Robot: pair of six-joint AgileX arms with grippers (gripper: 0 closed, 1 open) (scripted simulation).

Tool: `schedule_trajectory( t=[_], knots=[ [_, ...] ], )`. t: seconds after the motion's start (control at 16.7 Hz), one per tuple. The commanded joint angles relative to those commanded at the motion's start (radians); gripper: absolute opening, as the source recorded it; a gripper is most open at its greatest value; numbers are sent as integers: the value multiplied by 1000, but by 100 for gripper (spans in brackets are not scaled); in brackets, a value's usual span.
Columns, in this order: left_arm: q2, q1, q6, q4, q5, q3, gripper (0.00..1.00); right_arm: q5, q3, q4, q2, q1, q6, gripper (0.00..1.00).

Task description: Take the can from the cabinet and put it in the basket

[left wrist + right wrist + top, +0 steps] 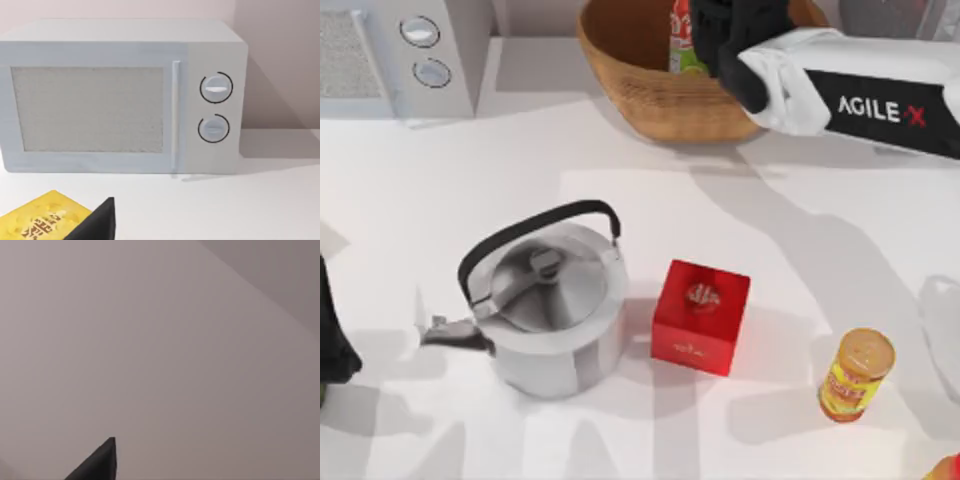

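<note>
White worktop (440, 180); can (684, 45) upright, long axis vertical, inside basket (640, 90) near far rim; right claw (725, 40) beside it, grip unclear; left arm parked at left edge.

White table (520, 150) with hard shadows, plain beige-grey wall (280, 60) behind it, white microwave (120, 95) against the wall.

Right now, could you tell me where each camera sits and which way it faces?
Top view: above the table, looking down on the kettle, basket, can and right arm.
Left wrist view: on the left arm, facing the microwave; a dark tip of its fingers shows.
Right wrist view: faces a bare wall; a dark finger tip shows.
Shared: the microwave appears in the top and left wrist views.
</note>
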Motion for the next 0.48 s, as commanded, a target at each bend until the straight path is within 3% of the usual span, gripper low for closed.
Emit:
schedule_trajectory(
  t=[0.24, 0.48],
  knots=[
    [0, 0, 0, 0, 0, 0, 100, -76, -121, -17, -117, -38, 4, 100],
    [0, 0, 0, 0, 0, 0, 100, -207, -381, -61, -373, -113, 10, 100]
  ],
)
